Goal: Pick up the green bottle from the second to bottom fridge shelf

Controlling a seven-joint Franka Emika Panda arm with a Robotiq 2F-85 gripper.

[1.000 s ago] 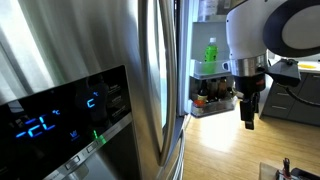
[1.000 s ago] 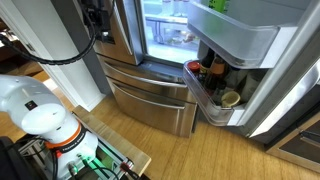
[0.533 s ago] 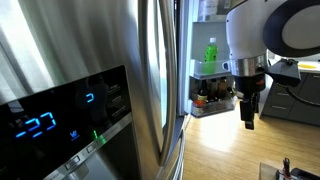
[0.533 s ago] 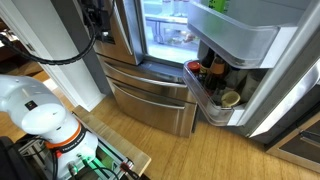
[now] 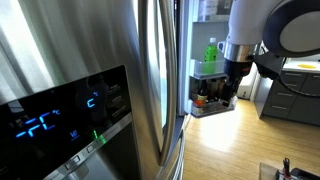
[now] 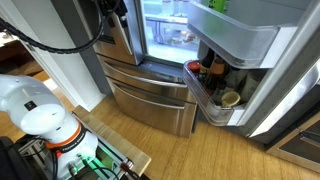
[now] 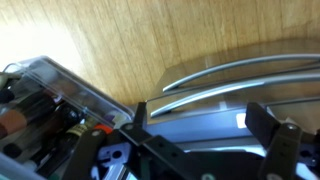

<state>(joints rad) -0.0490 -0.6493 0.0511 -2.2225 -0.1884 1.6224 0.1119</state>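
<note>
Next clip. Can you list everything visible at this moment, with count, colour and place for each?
green bottle: one, lime green, standing on the second to bottom fridge shelf
second to bottom fridge shelf: one, white with a frosted front, on the open door
jars: several, brown and orange, in the clear-fronted shelf
clear-fronted shelf: one, transparent, below the frosted one
fridge: one, stainless steel, one door open, inside lit
display panel: one, black with blue digits, on the closed door
floor: light brown wood
arm: one, white and black, beside the door shelves
gripper: one, black, open, holding nothing
</note>
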